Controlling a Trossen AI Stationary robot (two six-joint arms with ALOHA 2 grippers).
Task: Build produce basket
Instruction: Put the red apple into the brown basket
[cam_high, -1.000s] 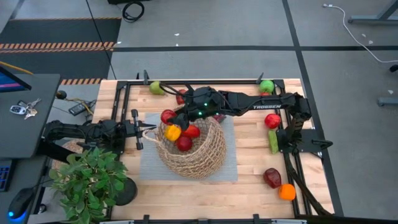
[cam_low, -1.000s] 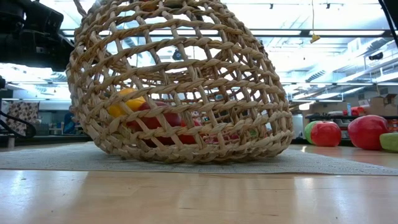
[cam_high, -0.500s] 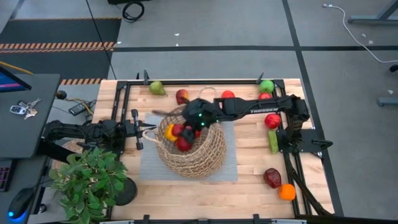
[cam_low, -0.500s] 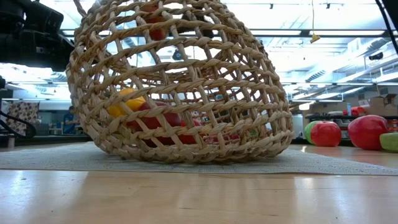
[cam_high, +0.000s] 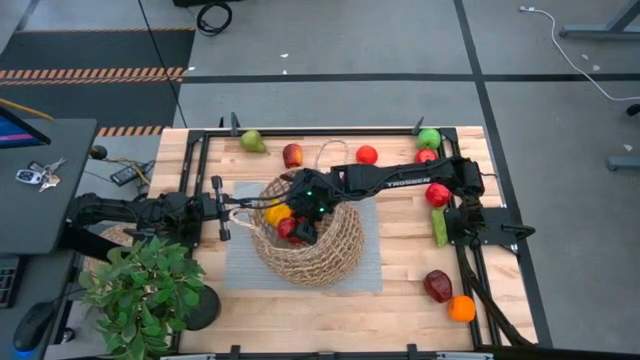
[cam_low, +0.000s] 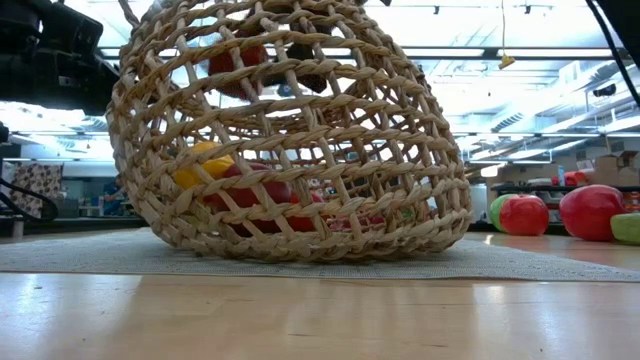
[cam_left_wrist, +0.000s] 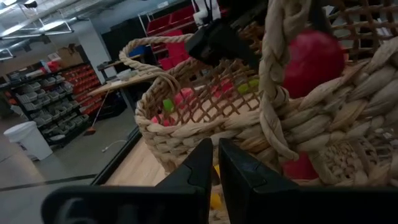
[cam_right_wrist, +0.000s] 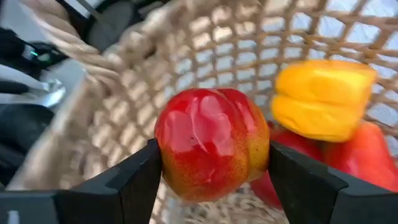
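The tan wicker basket (cam_high: 318, 245) lies tilted on a grey mat (cam_high: 240, 265), its mouth turned up and toward the table's left. Inside are a yellow pepper (cam_right_wrist: 323, 99) and red pieces (cam_low: 262, 190). My right gripper (cam_high: 296, 222) reaches into the mouth, shut on a red-and-yellow fruit (cam_right_wrist: 211, 143). My left gripper (cam_high: 230, 211) is shut at the basket's left side. More produce lies outside: a green pear (cam_high: 251, 141), red apples (cam_high: 292, 155), a green apple (cam_high: 429, 138), an orange (cam_high: 461, 308). My left gripper comes in level from the table's left, its shut fingertips (cam_left_wrist: 205, 163) at the basket's left loop handle (cam_high: 241, 213). The strand between them does not show plainly. The basket's lower wall (cam_low: 300, 245) rests on the mat. My right gripper pinches the fruit between its two fingers (cam_right_wrist: 134, 186), one on each opposite side (cam_right_wrist: 166, 146). It slants down from the table's right into the basket's mouth. The fruit hangs clear, above the produce inside (cam_low: 238, 62).
A potted green plant (cam_high: 140, 290) stands at the near left corner. Black frame rails (cam_high: 330, 131) run along the table's edges. A dark red piece (cam_high: 437, 285) and a green piece (cam_high: 440, 228) lie at the right. Bare wood lies in front of the mat.
My right gripper has gone down and toward the near edge, from above the rim into the basket's mouth, tipping downward and rolling, still shut on the red fruit. The basket and my left gripper have kept still.
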